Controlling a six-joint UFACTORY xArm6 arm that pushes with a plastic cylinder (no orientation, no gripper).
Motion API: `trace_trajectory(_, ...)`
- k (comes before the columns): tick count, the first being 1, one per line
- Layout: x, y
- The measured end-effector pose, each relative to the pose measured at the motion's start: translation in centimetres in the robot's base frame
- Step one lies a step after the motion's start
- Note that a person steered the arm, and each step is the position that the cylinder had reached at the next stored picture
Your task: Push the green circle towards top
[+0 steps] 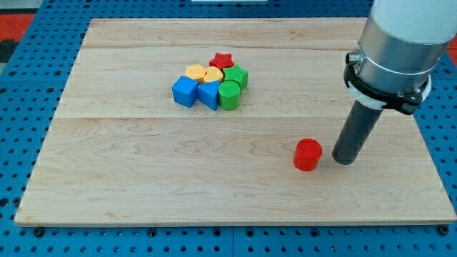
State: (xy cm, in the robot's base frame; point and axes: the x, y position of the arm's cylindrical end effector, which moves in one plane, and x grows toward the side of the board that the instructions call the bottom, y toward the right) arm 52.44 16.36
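Camera view: wooden surface (pixel 143 178). Blocks cluster toward the view's top, left of centre — open wood on all sides, and a strip between cluster and top edge. Green circle (pixel 228 94) sits at the cluster's lower right, touching a blue block (pixel 209 93) and green cube (pixel 236 76). My tip (pixel 344 160) — a bare rod, nothing to open or close — stands well apart, lower right, just beside a red cylinder (pixel 308 154).

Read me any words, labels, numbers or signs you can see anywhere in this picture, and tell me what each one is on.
None: no readable text in this view.
The wooden board, the blocks, such as the green circle and the red cylinder, and the arm's grey housing above my tip all show plain surfaces.
The blue pegboard underneath bears only holes.
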Motion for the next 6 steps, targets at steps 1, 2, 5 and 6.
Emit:
trace_trajectory(1, 0.4, 0.0)
trace_trajectory(2, 0.4, 0.0)
trace_trajectory(5, -0.7, -0.5)
trace_trajectory(6, -2.8, -0.8)
